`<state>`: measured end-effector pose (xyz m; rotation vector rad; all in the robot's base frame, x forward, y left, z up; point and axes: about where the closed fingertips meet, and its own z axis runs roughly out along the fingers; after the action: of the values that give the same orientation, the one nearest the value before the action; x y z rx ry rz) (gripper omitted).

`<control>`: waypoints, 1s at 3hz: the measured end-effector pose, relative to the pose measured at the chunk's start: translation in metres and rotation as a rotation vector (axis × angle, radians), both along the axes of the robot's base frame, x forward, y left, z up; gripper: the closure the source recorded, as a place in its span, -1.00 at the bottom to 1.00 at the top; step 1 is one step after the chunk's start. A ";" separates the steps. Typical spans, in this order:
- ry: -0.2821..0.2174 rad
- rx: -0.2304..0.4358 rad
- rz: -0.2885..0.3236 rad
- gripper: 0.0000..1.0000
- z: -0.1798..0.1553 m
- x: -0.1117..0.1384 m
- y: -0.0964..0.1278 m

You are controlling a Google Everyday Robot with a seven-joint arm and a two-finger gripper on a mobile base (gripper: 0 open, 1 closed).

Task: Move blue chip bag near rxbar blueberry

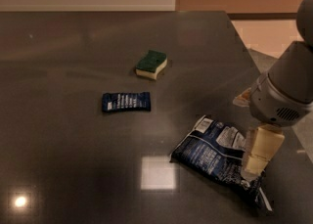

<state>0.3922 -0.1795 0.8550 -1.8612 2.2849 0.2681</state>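
Cannot read a single word, brand or number. Print shows on 2 things only. On the rxbar blueberry (126,101), flat on the dark table (68,169): rows of white lettering running along the dark blue wrapper, with a paler block at its left end (too small to spell out). On the blue chip bag (208,153), crumpled near the table's right edge: lines of white print on the dark foil, plus white patches toward the upper end, 1 like a small label at the top corner, none legible. At the bag's right end, close over the foil: the gripper (255,165).
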 end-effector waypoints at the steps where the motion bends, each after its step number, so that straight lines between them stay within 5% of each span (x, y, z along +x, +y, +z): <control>1: 0.030 0.004 0.000 -1.00 -0.009 -0.006 0.002; 3: 0.074 -0.027 -0.024 -0.21 -0.016 -0.009 0.003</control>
<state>0.3837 -0.1766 0.8393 -1.8661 2.3692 0.3088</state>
